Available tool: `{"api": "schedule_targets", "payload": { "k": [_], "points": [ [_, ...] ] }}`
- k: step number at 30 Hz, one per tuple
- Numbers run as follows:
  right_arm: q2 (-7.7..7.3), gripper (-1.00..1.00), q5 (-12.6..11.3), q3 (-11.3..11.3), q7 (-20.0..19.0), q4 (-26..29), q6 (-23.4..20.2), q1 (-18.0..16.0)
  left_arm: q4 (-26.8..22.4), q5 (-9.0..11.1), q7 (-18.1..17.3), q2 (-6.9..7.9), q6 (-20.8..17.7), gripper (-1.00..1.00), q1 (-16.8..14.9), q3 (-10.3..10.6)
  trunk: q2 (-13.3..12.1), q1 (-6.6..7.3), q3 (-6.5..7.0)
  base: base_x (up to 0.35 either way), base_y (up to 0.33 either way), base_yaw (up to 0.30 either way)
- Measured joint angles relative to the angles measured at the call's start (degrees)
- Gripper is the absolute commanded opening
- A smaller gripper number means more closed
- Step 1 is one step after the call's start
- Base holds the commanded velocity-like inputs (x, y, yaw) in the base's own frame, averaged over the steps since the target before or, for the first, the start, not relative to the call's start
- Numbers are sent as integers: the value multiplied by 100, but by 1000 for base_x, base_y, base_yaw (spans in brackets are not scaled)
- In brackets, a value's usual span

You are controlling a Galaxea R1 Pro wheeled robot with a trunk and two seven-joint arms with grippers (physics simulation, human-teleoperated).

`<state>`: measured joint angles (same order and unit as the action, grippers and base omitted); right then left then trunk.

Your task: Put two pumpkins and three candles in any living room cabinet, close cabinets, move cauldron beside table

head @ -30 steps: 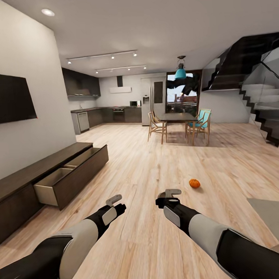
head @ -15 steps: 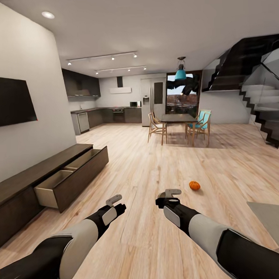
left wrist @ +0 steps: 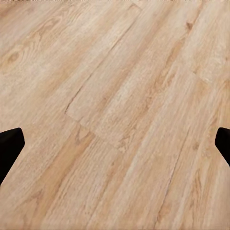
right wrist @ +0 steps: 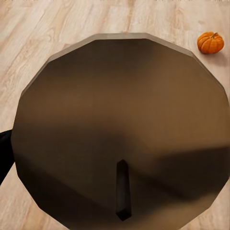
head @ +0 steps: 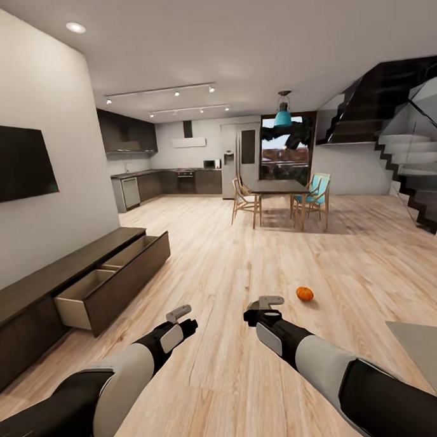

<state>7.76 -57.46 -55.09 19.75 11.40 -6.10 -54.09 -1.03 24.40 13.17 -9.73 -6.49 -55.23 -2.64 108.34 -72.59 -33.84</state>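
A pumpkin is lying on the wood floor just ahead and right of the right gripper, the nearer arm; its grip cannot be told. The left gripper is hanging spread and empty, nearer the cabinet with its drawer standing open.

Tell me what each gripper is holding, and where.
Left gripper: nothing, open over the floor. Right gripper: a dark round object sits close under it, but a hold cannot be told.

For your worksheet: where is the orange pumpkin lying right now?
In the head view the pumpkin lies on the wood floor, just ahead and to the right of the right gripper, far from the open cabinet drawer.
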Motion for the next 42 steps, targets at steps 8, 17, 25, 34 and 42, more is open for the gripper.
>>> {"api": "schedule_targets", "payload": {
  "k": [8,17,25,34,42],
  "points": [
    [0,-100,-10,-3,0,0,0,0,0,0,-2,-5,0,100,-2,0,-321,176,125,0,0,0],
    [0,-100,-15,0,0,-1,0,-1,0,0,-3,-9,0,100,4,0,-682,373,217,0,0,40],
    [0,-100,-22,4,0,-2,0,1,0,1,-2,-9,0,100,5,-1,-884,484,235,0,0,60],
    [0,-100,-21,6,0,-1,0,1,0,0,-5,-2,0,100,5,-1,-884,485,160,47,0,50],
    [0,-100,-22,7,0,-1,-1,-2,0,1,-5,-4,0,100,5,-1,-884,487,153,312,0,2]
  ]
}}
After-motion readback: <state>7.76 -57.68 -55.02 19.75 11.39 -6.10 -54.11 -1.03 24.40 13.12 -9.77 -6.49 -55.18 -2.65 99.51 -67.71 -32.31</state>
